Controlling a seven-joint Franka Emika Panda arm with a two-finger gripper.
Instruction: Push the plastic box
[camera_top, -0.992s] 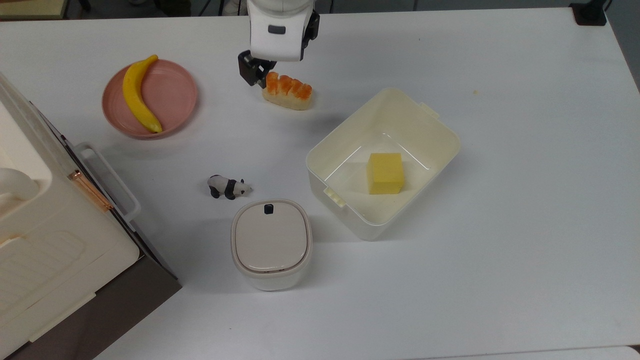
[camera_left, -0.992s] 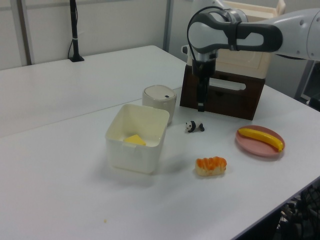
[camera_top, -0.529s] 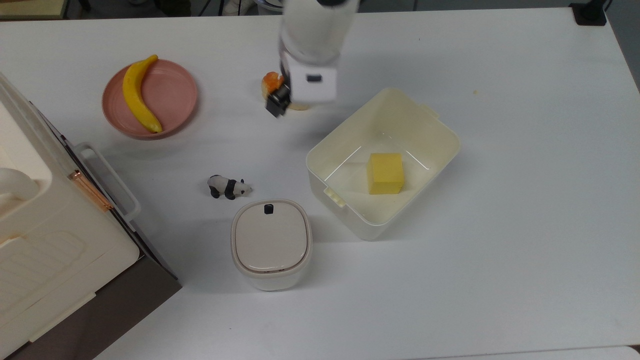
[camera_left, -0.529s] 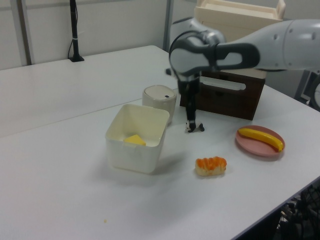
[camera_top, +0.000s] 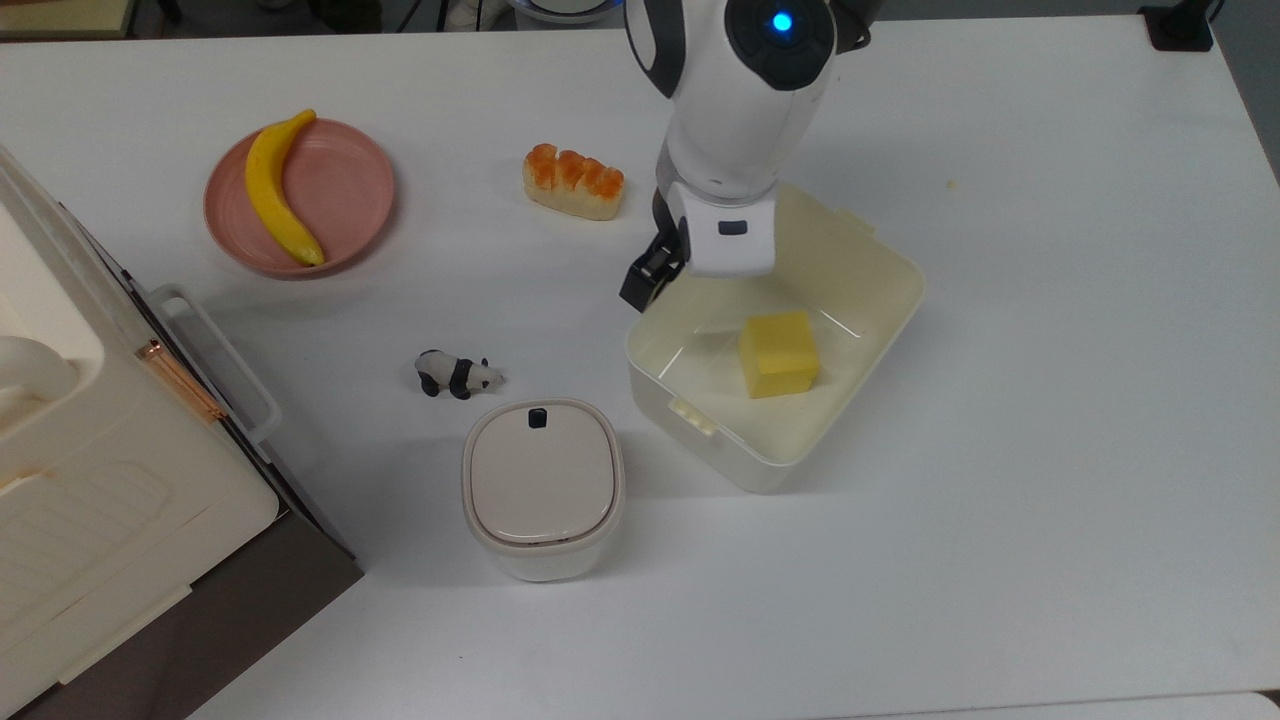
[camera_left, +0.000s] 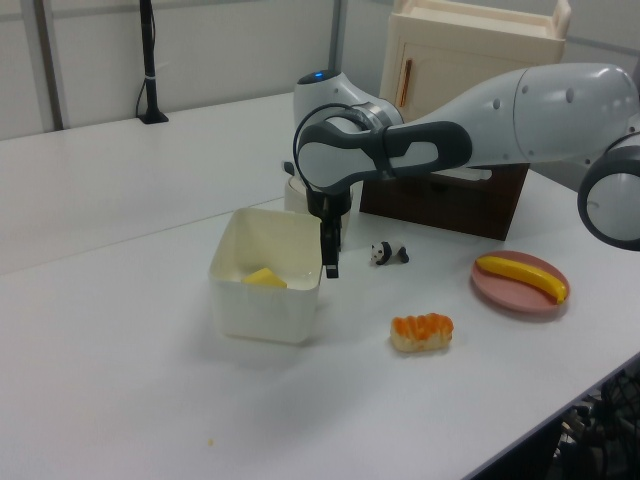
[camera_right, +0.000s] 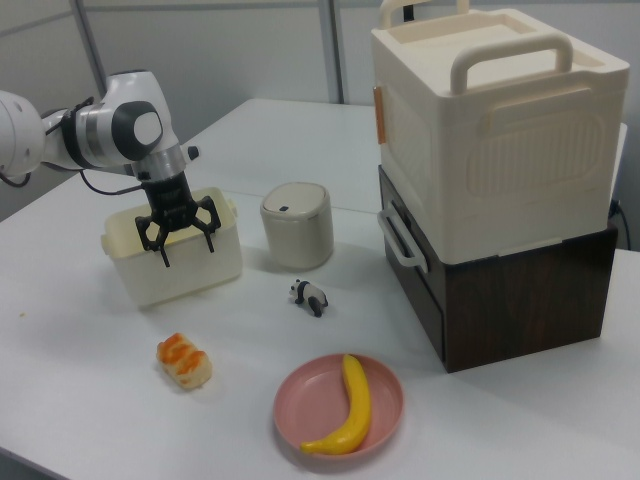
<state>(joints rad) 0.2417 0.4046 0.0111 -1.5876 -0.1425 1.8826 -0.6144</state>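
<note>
Pushing looks underway. Top view: plastic box (camera_top: 860, 300) sits centre-right of frame, lidless, yellow block (camera_top: 779, 353) loose inside. Gripper (camera_top: 645, 283) is at the box's upper-left long wall, at or just touching the rim; contact can't be confirmed.

Left view: box (camera_left: 262, 310) is left of centre, and the gripper (camera_left: 330, 262) hangs down along its right-hand wall, near the top edge.

Right view: box (camera_right: 180, 265) is at centre-left, with the gripper (camera_right: 181, 240) spread wide, fingers splayed apart over the near wall and holding nothing.

Handling guess: thin, stiff plastic, light, and probably slides easily on the smooth white table (camera_top: 1000, 500). Pushing high on the rim could tip or swivel it; low and mid-wall on the long side seems safer. Block may slide inside. Lidded canister (camera_top: 542, 488) sits near the box's lower-left corner.
</note>
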